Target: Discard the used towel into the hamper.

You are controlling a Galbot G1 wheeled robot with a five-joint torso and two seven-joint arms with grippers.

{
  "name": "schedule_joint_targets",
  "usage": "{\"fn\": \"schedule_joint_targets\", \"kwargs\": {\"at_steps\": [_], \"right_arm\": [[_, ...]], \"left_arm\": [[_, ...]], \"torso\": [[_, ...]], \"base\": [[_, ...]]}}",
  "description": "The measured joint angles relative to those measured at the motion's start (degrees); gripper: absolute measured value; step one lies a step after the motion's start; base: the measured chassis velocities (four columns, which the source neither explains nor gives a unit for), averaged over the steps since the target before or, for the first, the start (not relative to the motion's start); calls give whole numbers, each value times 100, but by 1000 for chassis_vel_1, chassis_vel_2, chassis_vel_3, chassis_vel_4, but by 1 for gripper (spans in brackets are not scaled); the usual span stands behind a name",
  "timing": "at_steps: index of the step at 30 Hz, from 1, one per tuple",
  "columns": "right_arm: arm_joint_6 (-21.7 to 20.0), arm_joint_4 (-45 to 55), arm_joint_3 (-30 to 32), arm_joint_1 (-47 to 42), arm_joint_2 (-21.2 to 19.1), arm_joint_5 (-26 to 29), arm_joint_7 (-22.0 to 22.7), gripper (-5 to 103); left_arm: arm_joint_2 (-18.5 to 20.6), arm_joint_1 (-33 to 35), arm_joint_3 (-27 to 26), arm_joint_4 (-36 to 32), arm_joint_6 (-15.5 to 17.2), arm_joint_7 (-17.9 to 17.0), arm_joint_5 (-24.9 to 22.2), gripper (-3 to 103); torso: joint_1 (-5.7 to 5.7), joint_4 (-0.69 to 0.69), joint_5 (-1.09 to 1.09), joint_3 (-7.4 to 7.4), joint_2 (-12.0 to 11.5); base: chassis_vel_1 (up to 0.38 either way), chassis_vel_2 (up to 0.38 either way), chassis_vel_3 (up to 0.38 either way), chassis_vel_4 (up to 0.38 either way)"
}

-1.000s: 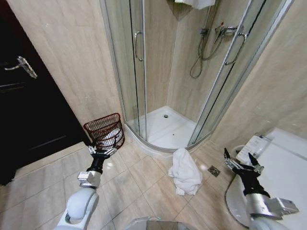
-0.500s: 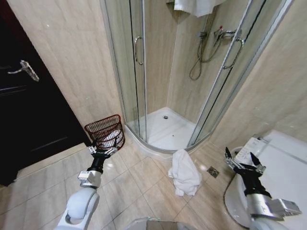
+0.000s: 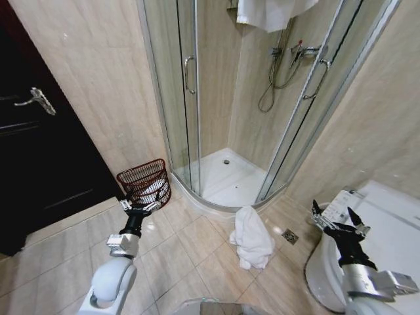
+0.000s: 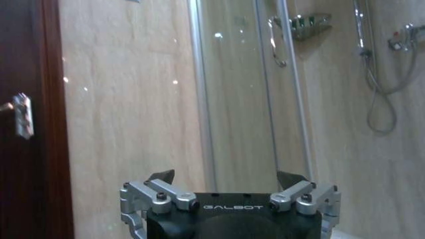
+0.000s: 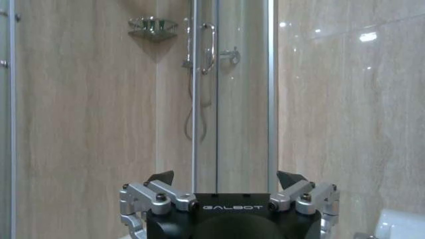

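Note:
A crumpled white towel (image 3: 252,237) lies on the tiled floor just outside the shower's curved threshold. The hamper (image 3: 144,182), a dark red-brown openwork basket with white cloth inside, stands against the wall between the dark door and the shower. My left gripper (image 3: 138,207) hangs open just in front of the hamper, with nothing in it; its fingertips (image 4: 161,176) are spread wide. My right gripper (image 3: 336,219) is open and empty over the toilet at the right, well right of the towel, fingertips (image 5: 290,178) apart.
A glass shower cabin (image 3: 226,118) with its door partly open fills the middle. A dark door (image 3: 39,151) is on the left. A white toilet (image 3: 367,243) sits at the right. A floor drain (image 3: 290,236) lies next to the towel. Another white towel (image 3: 272,12) hangs above the shower.
The head view has tilted up a little, so everything sits slightly lower in the picture. The arms, the towel and the hamper stay where they were.

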Motion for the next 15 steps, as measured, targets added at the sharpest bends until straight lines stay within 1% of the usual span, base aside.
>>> {"fn": "schedule_joint_targets", "kwargs": {"at_steps": [2, 5, 6, 7, 10, 15], "right_arm": [[-3, -21, -19, 10, -1, -52, 15, 100], [-154, -62, 6, 119, -1, -96, 106, 100], [-154, -62, 6, 119, -1, -96, 106, 100], [-243, -72, 51, 183, -19, -82, 156, 100], [-321, -73, 82, 233, -28, -80, 182, 100], [-451, 13, 19, 299, 101, -189, 189, 100]], "left_arm": [[4, -4, -58, -20, 1, 10, 0, 100], [10, -52, -162, -48, 47, 17, -16, 100], [10, -52, -162, -48, 47, 17, -16, 100], [10, -77, -167, -48, 89, 16, -35, 100], [22, -108, -147, -47, 133, 16, -48, 100], [-40, -267, -6, 71, 207, 35, -26, 100]], "torso": [[10, 0, 0, 17, 27], [52, 0, 0, 73, 125], [52, 0, 0, 73, 125], [72, 0, -1, 99, 169], [99, 0, 0, 130, 229], [158, -1, -2, 204, 361]], "base": [[0, 0, 0, 0], [0, 0, 0, 0], [0, 0, 0, 0], [0, 0, 0, 0], [0, 0, 0, 0], [0, 0, 0, 0]]}}
